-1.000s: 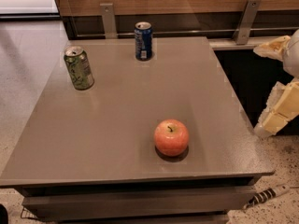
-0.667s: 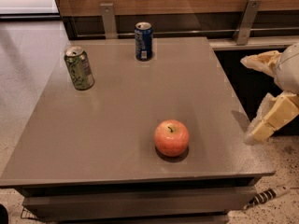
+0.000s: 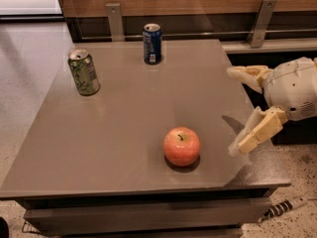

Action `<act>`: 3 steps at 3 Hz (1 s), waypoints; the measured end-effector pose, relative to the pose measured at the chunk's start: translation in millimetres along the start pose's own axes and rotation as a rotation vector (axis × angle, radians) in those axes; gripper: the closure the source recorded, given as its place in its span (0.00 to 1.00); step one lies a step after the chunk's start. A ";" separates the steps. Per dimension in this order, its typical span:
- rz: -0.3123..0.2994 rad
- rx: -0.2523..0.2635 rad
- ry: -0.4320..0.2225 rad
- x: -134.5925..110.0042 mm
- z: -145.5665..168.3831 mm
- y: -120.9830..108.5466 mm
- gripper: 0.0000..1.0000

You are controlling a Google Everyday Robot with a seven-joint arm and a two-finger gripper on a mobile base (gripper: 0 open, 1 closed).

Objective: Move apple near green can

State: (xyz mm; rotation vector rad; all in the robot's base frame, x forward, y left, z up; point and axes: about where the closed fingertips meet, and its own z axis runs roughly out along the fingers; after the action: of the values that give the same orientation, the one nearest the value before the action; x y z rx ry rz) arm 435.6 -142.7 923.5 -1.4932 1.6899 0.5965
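Observation:
The orange-red apple sits on the grey table near its front edge, right of centre, stem up. The olive-green can stands upright at the table's far left. My gripper is at the right edge of the table, to the right of the apple and apart from it. It is open and empty, with one cream finger toward the back and the other finger toward the front.
A dark blue can stands upright at the table's back edge, right of the green can. A wooden wall panel with two metal brackets runs behind the table. A striped cable lies on the speckled floor at the front right.
My gripper has moved left from beyond the table's right edge to over that edge, closer to the apple. The apple and both cans have not moved.

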 end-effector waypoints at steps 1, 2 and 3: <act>-0.008 -0.013 -0.048 -6.9 8.7 0.6 0.00; -0.008 -0.012 -0.045 -6.9 8.4 0.8 0.00; -0.003 -0.022 -0.072 -3.4 16.5 2.3 0.00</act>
State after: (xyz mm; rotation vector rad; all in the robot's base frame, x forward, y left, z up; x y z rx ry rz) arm 437.5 -127.4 916.3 -1.4724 1.6303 0.6616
